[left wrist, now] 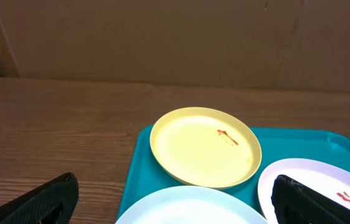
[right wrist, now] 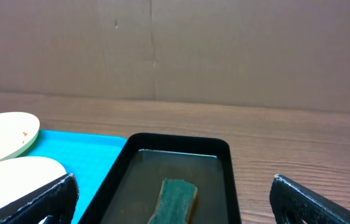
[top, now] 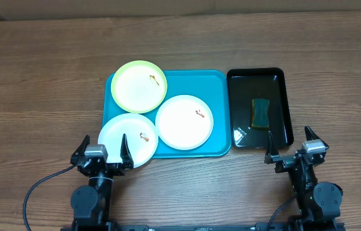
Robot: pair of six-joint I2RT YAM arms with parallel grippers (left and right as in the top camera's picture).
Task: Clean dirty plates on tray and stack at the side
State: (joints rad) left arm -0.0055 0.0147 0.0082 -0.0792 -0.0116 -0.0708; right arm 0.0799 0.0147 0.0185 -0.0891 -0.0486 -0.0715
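Observation:
Three plates lie on the turquoise tray (top: 222,112): a pale yellow-green plate (top: 139,85) at its far left, a white plate (top: 184,122) in the middle, and another white plate (top: 125,139) overhanging the near left corner. Each carries a small brown smear. My left gripper (top: 103,149) stands open at the near edge of that overhanging plate, nothing between its fingers. In the left wrist view the yellow-green plate (left wrist: 205,146) lies ahead, with the near white plate (left wrist: 190,208) low between my fingers (left wrist: 44,202). My right gripper (top: 292,144) is open and empty, just short of the black tray.
A glossy black tray (top: 286,96) sits right of the turquoise one and holds water and a green sponge (top: 260,113). The sponge (right wrist: 173,200) lies ahead between the right fingers. A brown cardboard wall stands behind the wooden table (top: 39,83).

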